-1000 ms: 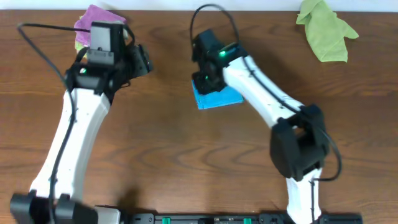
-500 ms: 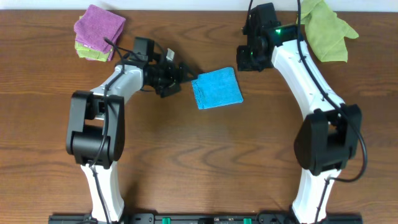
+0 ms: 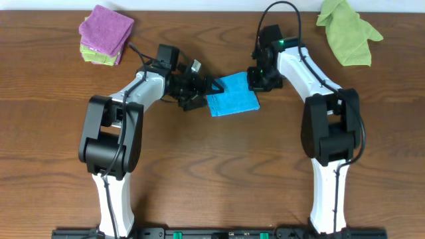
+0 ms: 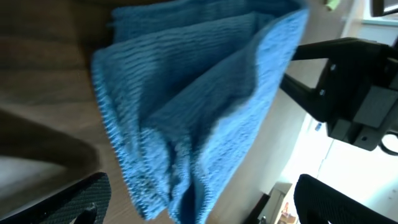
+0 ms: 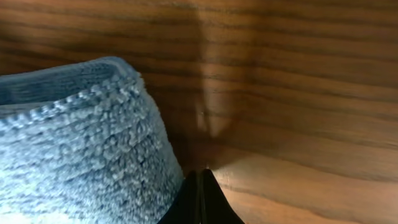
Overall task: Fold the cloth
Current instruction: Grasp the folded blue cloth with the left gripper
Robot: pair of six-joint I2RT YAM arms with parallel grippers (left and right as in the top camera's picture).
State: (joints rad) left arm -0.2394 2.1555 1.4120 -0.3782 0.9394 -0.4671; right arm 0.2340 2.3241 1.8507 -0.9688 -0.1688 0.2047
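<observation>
Left pincer [image 3: 204, 94] is gaping wide open at one edge of the cloth [image 3: 232, 96], gripping nothing. Right pincer [image 3: 256, 81] is sitting clenched tight against the cloth's opposite corner.

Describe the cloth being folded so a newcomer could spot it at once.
On the wooden table, look between the left gripper and right gripper. The cloth lies there as a folded square, bright sky blue, unlike the purple cloth far left and the green cloth far right.

Counted two arms [image 3: 143, 85], one sky-blue cloth [image 3: 234, 98], one purple cloth [image 3: 106, 30] and one green cloth [image 3: 93, 58], far-left counter corner; one olive-green cloth [image 3: 348, 33], far-right corner.
</observation>
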